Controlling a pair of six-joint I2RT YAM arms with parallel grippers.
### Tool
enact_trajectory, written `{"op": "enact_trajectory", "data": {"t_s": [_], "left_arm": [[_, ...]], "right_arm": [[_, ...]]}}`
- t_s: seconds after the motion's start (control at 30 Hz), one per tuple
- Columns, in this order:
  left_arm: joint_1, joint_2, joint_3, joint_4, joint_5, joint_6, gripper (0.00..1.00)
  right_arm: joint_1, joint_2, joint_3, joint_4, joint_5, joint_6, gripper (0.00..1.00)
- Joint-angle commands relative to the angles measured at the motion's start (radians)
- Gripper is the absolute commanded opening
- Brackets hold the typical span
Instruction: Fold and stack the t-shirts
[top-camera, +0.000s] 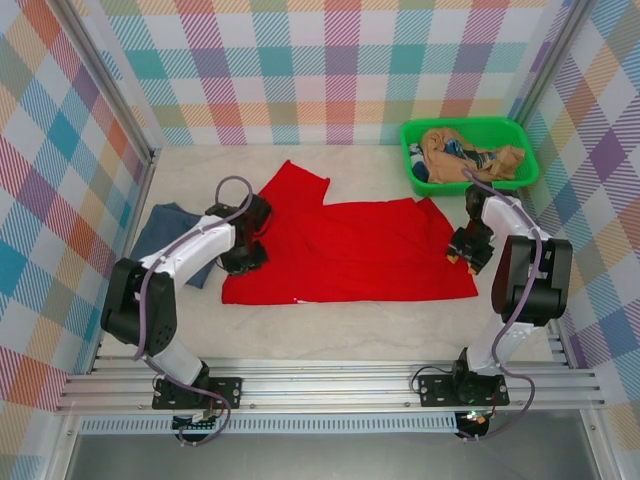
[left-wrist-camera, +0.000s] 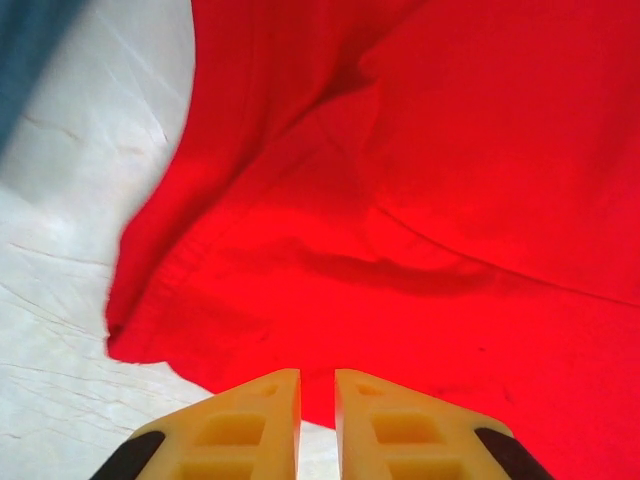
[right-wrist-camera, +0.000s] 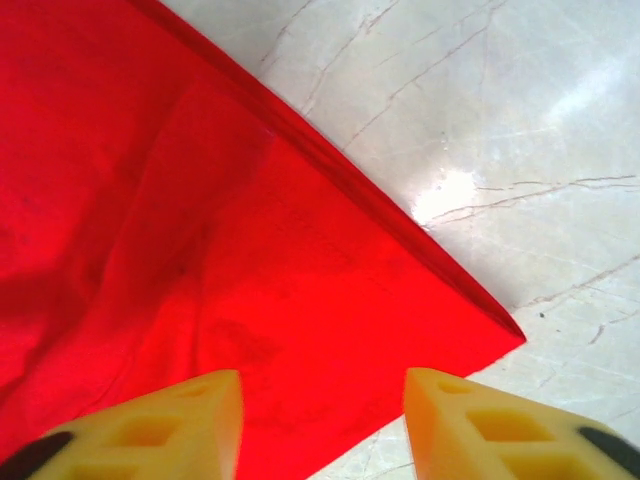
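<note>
Both empty: the left gripper (left-wrist-camera: 317, 378), its tips nearly together with a slim gap, hangs over the left edge of the red shirt (top-camera: 350, 250). The right gripper (right-wrist-camera: 322, 380), jaws well apart, hangs over its near right corner. The shirt lies spread mid-table. The blue shirt (top-camera: 165, 232) lies just left, perhaps folded.

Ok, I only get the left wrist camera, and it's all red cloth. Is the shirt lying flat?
Observer: Yes, the big bright red cloth t-shirt is spread out on the table, one sleeve pointing toward the back.
Operator: What's the blue bit in my corner?
Observer: A slate-blue cloth t-shirt, lying left of the red one, beside the left arm.
Operator: Where's the other arm?
Observer: The right end effector is over the red shirt's right corner, jaws apart, holding nothing.
</note>
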Motion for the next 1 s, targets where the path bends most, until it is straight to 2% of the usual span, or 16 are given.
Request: {"op": "enact_trajectory", "data": {"t_s": [0.0, 0.13, 0.27, 0.6, 0.7, 0.8, 0.87, 0.97], "left_arm": [[0.011, 0.072, -0.041, 0.061, 0.051, -0.068, 0.15], [0.026, 0.110, -0.069, 0.054, -0.003, -0.059, 0.15], [0.039, 0.110, -0.150, 0.056, -0.058, -0.050, 0.12], [0.040, 0.037, -0.231, 0.041, -0.054, -0.067, 0.12], [0.025, -0.012, -0.248, -0.002, -0.066, -0.099, 0.12], [0.021, -0.064, -0.276, -0.036, -0.078, -0.133, 0.12], [0.023, -0.091, -0.281, -0.041, -0.084, -0.137, 0.13], [0.017, -0.104, -0.229, -0.042, -0.075, -0.121, 0.15]], "right_arm": [[-0.005, -0.001, -0.022, 0.040, -0.045, 0.025, 0.39], [-0.019, 0.007, -0.020, 0.066, -0.098, 0.073, 0.39], [-0.039, 0.031, -0.032, 0.060, -0.116, 0.115, 0.29], [-0.112, 0.124, -0.124, -0.002, -0.118, 0.239, 0.26], [-0.122, 0.038, -0.183, -0.070, -0.049, 0.340, 0.23], [-0.133, -0.075, -0.259, -0.082, -0.035, 0.412, 0.24], [-0.133, -0.118, -0.270, -0.095, -0.036, 0.434, 0.24], [-0.133, -0.210, -0.282, -0.007, -0.036, 0.399, 0.28]]}}
